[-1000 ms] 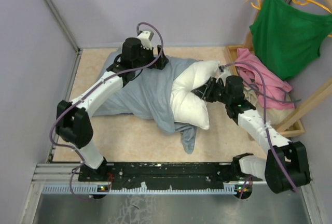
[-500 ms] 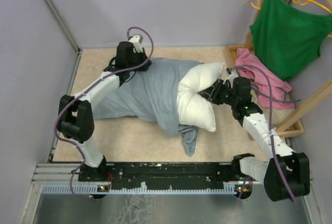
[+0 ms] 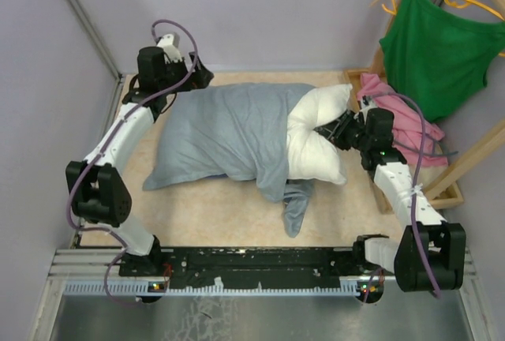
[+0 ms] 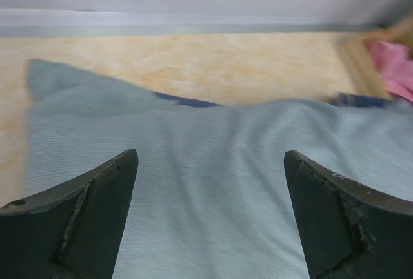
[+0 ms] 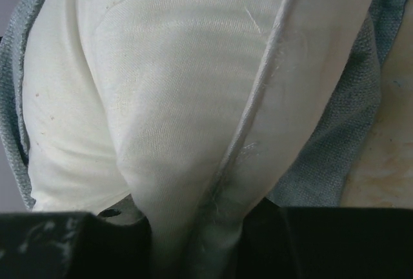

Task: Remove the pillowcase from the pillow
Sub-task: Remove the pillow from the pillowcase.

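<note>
the pillow (image 3: 317, 159) is about half out. its white right end lies bare near the right edge of the table (image 3: 205, 219). its left part is inside the pillowcase (image 3: 217, 132), which spreads toward the far left corner. the right claw (image 3: 330, 129) is clenched on the pillow, on a fold pinched in the middle of the bare end. in the wrist view the white cloth goes down between its fingers. the left claw (image 4: 210, 163) is released: its jaws stand wide apart with nothing between them, and it hovers over the far left part of the pillowcase.

i judge that the step in hand is the pull apart, where one claw holds the pillow and the other must take the case. the next move, i think, calls for the left claw to come down and pinch only the grey cloth, not the pillow under it. then it should draw the cloth left while the right claw draws right.

the mouth of the case is bunched around the middle of the pillow, and a tail (image 3: 297, 203) of it lies toward the near edge. this bunch may catch. at the right edge a pink garment (image 3: 394, 98) lies in a wooden tray (image 3: 443, 199), just beside the right claw, and a green top (image 3: 434, 49) hangs above. it seems the right arm has little room there.
</note>
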